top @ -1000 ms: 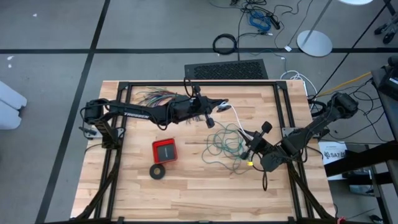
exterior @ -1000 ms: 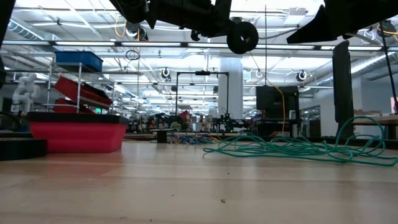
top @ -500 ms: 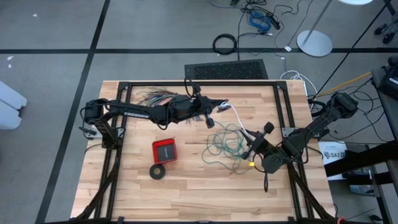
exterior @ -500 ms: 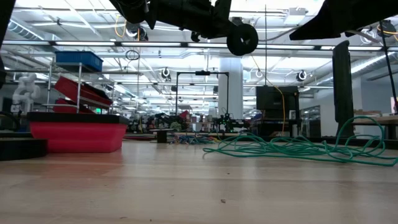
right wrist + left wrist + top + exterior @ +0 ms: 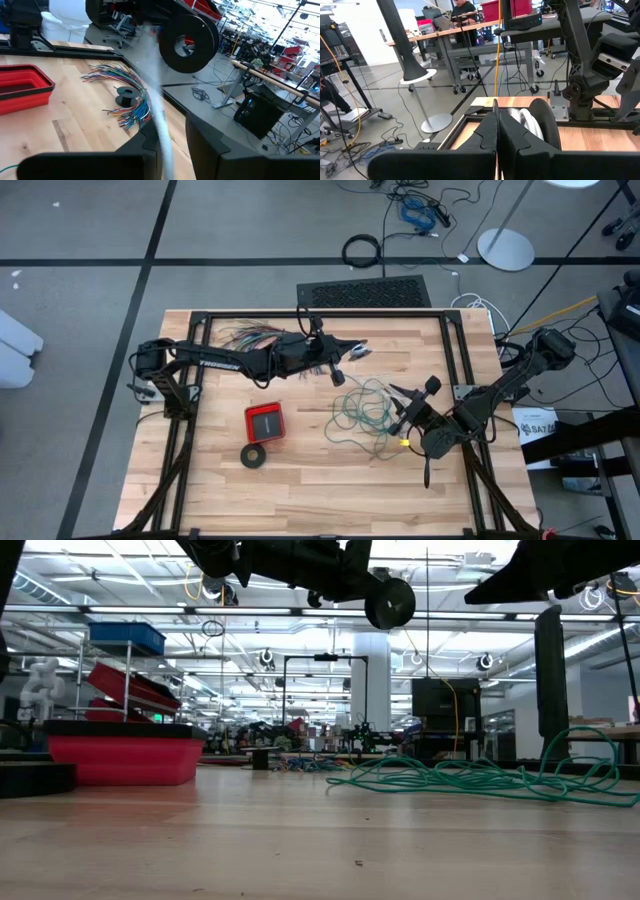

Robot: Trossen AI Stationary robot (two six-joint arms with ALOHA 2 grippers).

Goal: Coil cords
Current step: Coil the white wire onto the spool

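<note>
A loose tangle of teal-green wire (image 5: pixel 365 410) (image 5: pixel 480 778) lies on the table right of centre. My left gripper (image 5: pixel 350 348) (image 5: pixel 496 127) reaches level over the table's far middle, shut on the white cord (image 5: pixel 358 346) (image 5: pixel 524 122). The cord's black round piece (image 5: pixel 338 376) (image 5: pixel 390 602) (image 5: pixel 187 40) hangs under it. My right gripper (image 5: pixel 398 406) (image 5: pixel 172 145) stands open beside the tangle's right side. In the right wrist view the white cord is a blurred streak (image 5: pixel 159 112) between its fingers. In the high view no cord reaches it. My left gripper pinches the white cord close to its black round piece (image 5: pixel 545 125), fingers level and pointing toward the table's right edge. My own shut fingers (image 5: pixel 490 132) hide the exact place of contact. The round piece hangs below the gripper, clear of the table.
A red tray (image 5: pixel 264 421) and a black tape-like ring (image 5: pixel 254 456) lie left of the tangle. A fan of many-coloured wires (image 5: pixel 240 335) (image 5: pixel 127 100) lies at the far left under my left arm. Black frame rails (image 5: pixel 455 350) border the table.
My right gripper has opened and let go of the white cord. The cord ran taut from my left gripper across to my right gripper. It has now sprung back toward my left gripper, and the span between the two grippers is bare. The teal wire has stayed put.
</note>
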